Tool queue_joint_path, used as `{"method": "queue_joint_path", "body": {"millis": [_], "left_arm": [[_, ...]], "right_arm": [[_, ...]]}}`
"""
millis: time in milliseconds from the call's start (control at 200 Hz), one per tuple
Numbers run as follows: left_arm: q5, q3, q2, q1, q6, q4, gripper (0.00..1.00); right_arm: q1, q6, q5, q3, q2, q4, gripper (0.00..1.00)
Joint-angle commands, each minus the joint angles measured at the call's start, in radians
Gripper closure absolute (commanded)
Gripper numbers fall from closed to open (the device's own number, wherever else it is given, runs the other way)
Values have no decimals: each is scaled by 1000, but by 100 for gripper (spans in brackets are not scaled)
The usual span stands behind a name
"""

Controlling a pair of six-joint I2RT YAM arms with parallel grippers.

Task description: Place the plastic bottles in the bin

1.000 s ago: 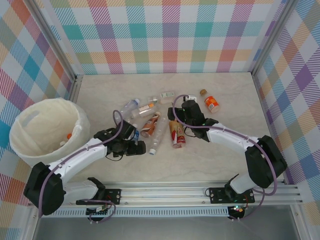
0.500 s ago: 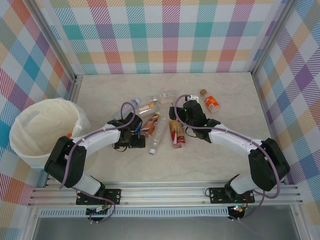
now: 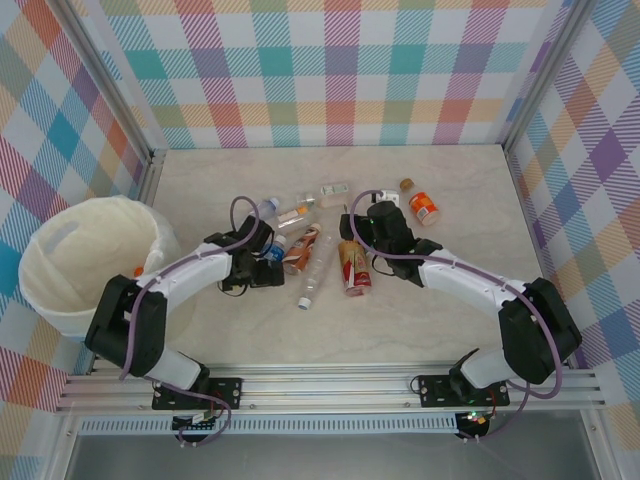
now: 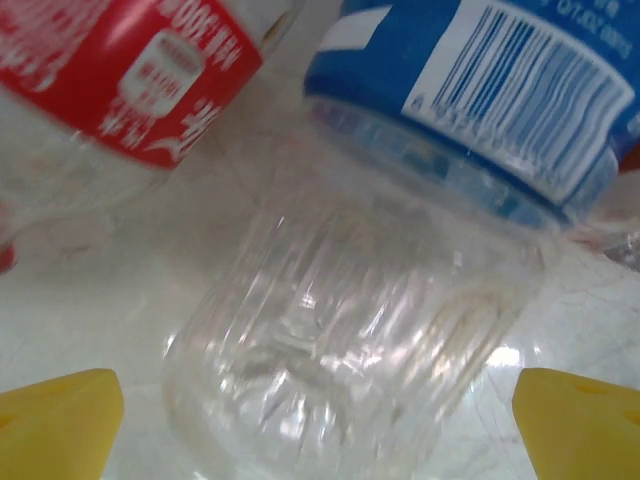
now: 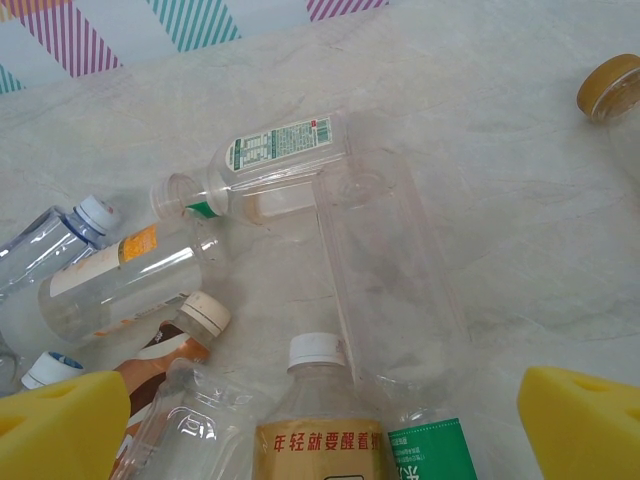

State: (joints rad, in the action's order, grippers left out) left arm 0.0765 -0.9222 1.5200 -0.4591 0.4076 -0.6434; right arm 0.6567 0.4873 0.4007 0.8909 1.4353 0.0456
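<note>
Pale marbled table (image 3: 420, 320), plaid walls (image 3: 340, 70) behind

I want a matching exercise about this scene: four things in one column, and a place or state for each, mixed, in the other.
1. bin
2. blue-label bottle
3. orange bottle
4. green-label bottle

a. no cap on its mouth
b. just ahead of the left tool
c. at the far left
d. farthest right of the four

Pairs: 1-c, 2-b, 3-d, 4-a
</note>
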Motion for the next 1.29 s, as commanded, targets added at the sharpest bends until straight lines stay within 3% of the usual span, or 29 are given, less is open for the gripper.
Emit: {"method": "queue_joint_path", "body": {"millis": [0, 125, 270, 545, 705, 1000, 1290], "left_arm": [[3, -66, 90, 2, -67, 71, 0], [-41, -62, 123, 2, -90, 158, 0], [-24, -106, 183, 2, -111, 142, 4], [-16, -140, 209, -10, -147, 98, 30], [-2, -119, 114, -14, -143, 85, 39], [-29, -23, -202, -15, -150, 217, 41], [104, -219, -418, 4, -183, 102, 44]], "right_arm": [[1, 10, 8, 2, 1, -2, 0], [1, 6, 24, -4, -7, -6, 0], [1, 10, 23, -1, 0, -2, 0], [1, 22, -5, -6, 15, 43, 0], [1, 27, -29, -16, 21, 100, 0], [1, -37, -132, -65, -2, 295, 0], [1, -90, -191, -70, 12, 431, 0]]}}
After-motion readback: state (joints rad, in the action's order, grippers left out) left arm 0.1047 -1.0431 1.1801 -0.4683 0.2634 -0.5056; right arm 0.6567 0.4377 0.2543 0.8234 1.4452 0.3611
